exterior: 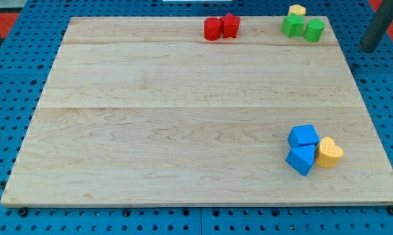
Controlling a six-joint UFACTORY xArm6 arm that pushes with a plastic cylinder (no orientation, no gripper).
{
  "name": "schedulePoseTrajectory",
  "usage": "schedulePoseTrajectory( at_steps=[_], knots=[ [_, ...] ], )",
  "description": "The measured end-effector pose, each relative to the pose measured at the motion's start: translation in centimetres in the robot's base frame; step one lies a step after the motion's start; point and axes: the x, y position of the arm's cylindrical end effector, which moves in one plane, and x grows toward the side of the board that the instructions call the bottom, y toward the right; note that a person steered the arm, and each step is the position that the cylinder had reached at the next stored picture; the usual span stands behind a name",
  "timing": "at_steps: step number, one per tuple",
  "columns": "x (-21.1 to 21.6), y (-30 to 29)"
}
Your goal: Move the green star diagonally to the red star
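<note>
The green star (292, 25) lies at the board's top right edge, touching a green cylinder-like block (314, 30) on its right. The red star (230, 25) lies at the top edge near the middle, touching a round red block (212, 29) on its left. My tip (370, 47) shows as a dark rod slanting in from the view's top right corner. It stands off the board over the blue pegboard, to the right of the green blocks and apart from them.
A small yellow block (297, 10) sits just above the green star. Two blue blocks (303, 136) (301, 158) and a yellow heart (329, 152) cluster at the lower right. The wooden board (183, 117) lies on a blue pegboard.
</note>
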Motion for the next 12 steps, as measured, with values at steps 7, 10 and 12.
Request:
schedulePoseTrajectory(
  at_steps=[7,10,12],
  knots=[
    [-1.8,-9.4],
    [-6.7,-29.6],
    [-9.2,-24.4]
  ],
)
